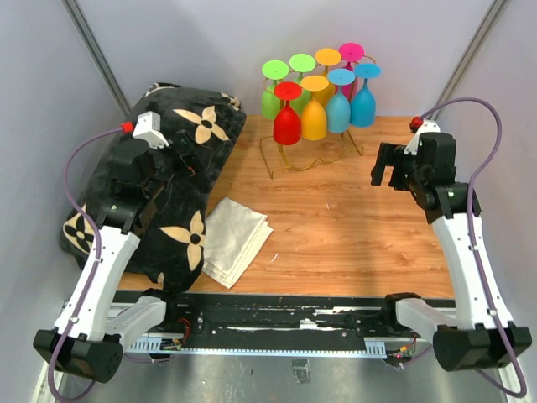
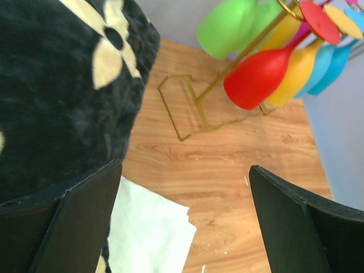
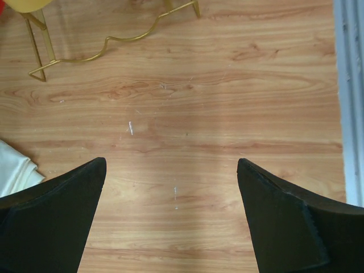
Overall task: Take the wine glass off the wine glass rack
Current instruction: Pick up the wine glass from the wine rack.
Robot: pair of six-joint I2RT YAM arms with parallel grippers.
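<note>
The red wine glass (image 1: 287,126) hangs foot-up at the near-left end of the gold wine glass rack (image 2: 200,115), at the back of the table (image 1: 336,235). It looks light, slippery and maybe fragile, so you should take it gently around the bowl. The left gripper (image 2: 185,166) and right gripper (image 3: 170,162) are spread wide and empty, well apart from it.

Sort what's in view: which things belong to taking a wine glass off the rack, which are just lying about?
Job: thin gold wire wine glass rack; coloured wine glasses hanging upside down on it.
Lying about: black flower-patterned cushion; folded white cloth.
</note>
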